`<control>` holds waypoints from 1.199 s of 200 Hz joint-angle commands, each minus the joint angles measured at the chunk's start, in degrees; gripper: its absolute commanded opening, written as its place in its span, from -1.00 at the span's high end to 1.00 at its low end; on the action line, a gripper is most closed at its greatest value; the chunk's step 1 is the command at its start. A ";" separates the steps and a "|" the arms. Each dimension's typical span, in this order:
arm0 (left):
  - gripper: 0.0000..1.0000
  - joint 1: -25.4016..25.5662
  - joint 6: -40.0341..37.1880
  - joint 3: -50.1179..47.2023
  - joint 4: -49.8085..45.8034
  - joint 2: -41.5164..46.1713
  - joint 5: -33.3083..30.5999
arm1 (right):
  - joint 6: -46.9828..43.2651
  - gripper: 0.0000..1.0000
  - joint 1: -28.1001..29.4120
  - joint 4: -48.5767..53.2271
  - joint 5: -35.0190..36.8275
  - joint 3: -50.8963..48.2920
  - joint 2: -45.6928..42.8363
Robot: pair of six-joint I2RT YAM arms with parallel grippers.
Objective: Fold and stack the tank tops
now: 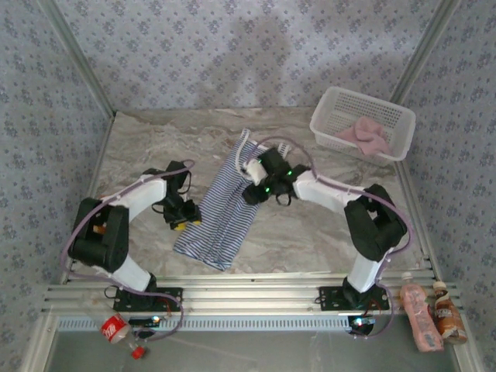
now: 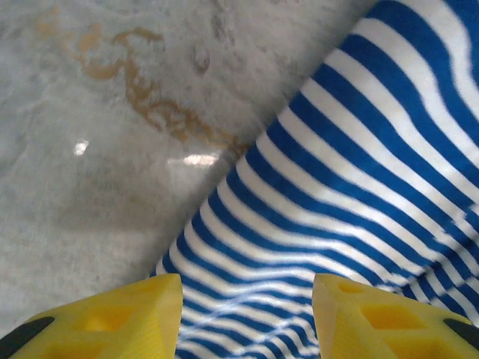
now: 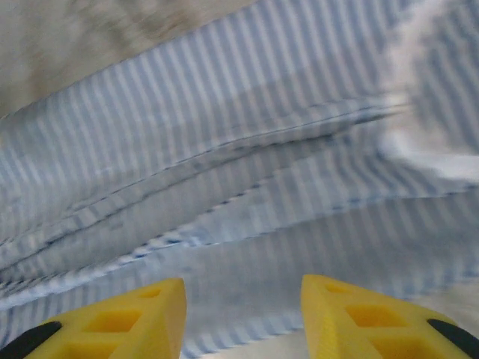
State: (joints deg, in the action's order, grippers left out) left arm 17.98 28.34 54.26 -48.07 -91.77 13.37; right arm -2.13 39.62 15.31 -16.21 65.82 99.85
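Observation:
The striped tank top (image 1: 221, 232) lies on the marble table as a long narrow strip, running from the far centre towards the near edge. My left gripper (image 1: 184, 219) sits low at its left edge; in the left wrist view its yellow fingers (image 2: 150, 314) stand apart over the striped cloth (image 2: 359, 172), so the left gripper (image 2: 247, 314) is open. My right gripper (image 1: 252, 191) hovers over the strip's far end, open (image 3: 243, 318), with creased striped fabric (image 3: 224, 149) beneath it. The pink tank top (image 1: 364, 136) is bunched up inside the white basket (image 1: 325, 128).
The basket stands at the far right corner of the table (image 1: 147, 155). Patterned walls close in the left, right and far sides. Two bottles (image 1: 418, 314) lie past the near right rail, and a red-labelled bottle (image 1: 115, 329) lies near the left base.

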 commanded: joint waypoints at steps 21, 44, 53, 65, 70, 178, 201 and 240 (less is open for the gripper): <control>0.03 -0.22 -5.41 2.18 0.54 -4.73 0.89 | 3.77 0.16 4.91 -6.62 -0.99 0.27 6.79; 0.05 -0.22 -4.67 0.29 0.98 -5.26 2.19 | 2.60 0.19 5.59 -6.41 -0.61 4.45 10.70; 0.07 -0.24 -3.82 -0.96 1.84 -5.03 3.79 | 2.11 0.21 5.68 -5.79 -0.25 5.71 12.12; 0.10 -0.12 -2.44 -2.29 2.84 -4.36 5.50 | 0.67 0.22 5.56 -3.88 1.08 7.51 14.16; 0.10 0.11 -1.81 -2.74 3.19 -4.03 6.20 | 0.01 0.23 5.50 -2.74 1.85 8.21 14.94; 0.10 11.25 21.73 -5.54 17.72 0.30 9.34 | -15.63 0.23 -2.09 5.89 1.00 13.28 18.52; 0.07 11.94 22.74 -5.61 16.43 2.38 6.55 | -18.23 0.14 -2.94 4.75 -1.86 12.10 14.65; 0.03 12.33 21.05 -4.32 7.10 8.17 3.69 | -22.52 -0.03 -3.05 4.88 -6.58 5.13 4.07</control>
State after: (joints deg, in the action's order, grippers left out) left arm 29.74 48.71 49.28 -33.98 -88.29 19.64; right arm -20.08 36.49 18.37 -18.13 74.65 112.14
